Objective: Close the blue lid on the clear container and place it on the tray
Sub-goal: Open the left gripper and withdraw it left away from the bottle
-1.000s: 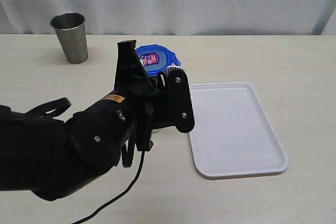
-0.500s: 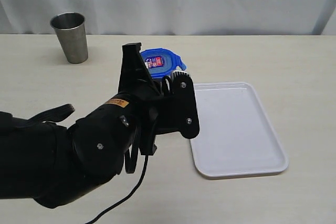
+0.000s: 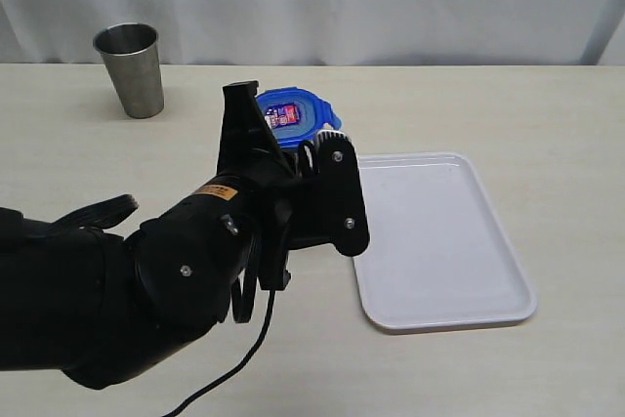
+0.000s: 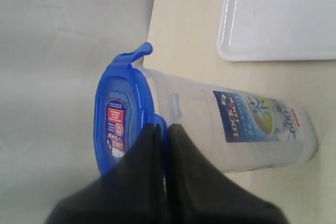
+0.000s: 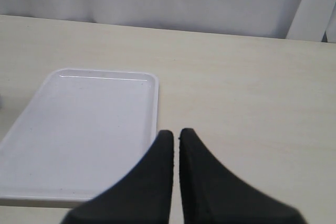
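Left fingers [image 4: 143, 156], pressed together, touch the small blue plastic lid [image 4: 114, 83] atop the tall clear plastic container [image 4: 194, 129]; right fingers [image 5: 156, 171] also closed.

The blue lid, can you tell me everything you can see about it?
The blue lid is a small rounded-square cap of glossy blue plastic with a red-and-white sticker on its top. It sits on the mouth of the clear container, which is beside the tray, not on it. One side flap sticks outward, not snapped down. The left arm's black fingers, closed together, have their tips against the lid's edge on another side. Whether that side is locked cannot be told.
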